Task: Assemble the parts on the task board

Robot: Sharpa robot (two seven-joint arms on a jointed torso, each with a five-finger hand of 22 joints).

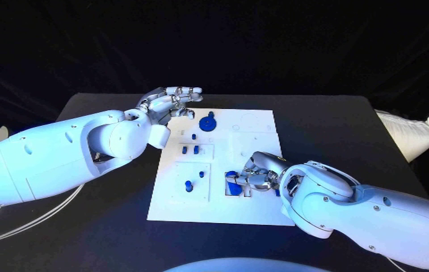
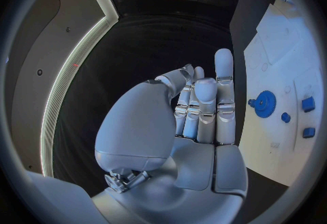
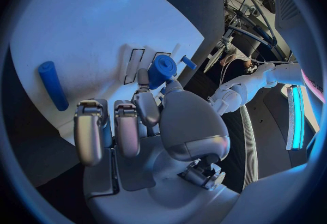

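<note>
Blue part (image 3: 162, 70) – small, rigid, prob. light, slick plastic; right robot hand (image 1: 255, 176) pinches its sides over task board (image 1: 255, 137). Left robot hand (image 1: 172, 104) open, holding nothing.

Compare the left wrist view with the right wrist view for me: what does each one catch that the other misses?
Left wrist alone: the left hand, fingers together and upright, holding nothing, beside the board's edge; a blue gear-shaped part and small blue square parts on the board.

Right wrist alone: the right hand low over the board, thumb and a finger at a blue cylindrical part; a blue rod lying flat.

Both: the white task board on the black table.
</note>
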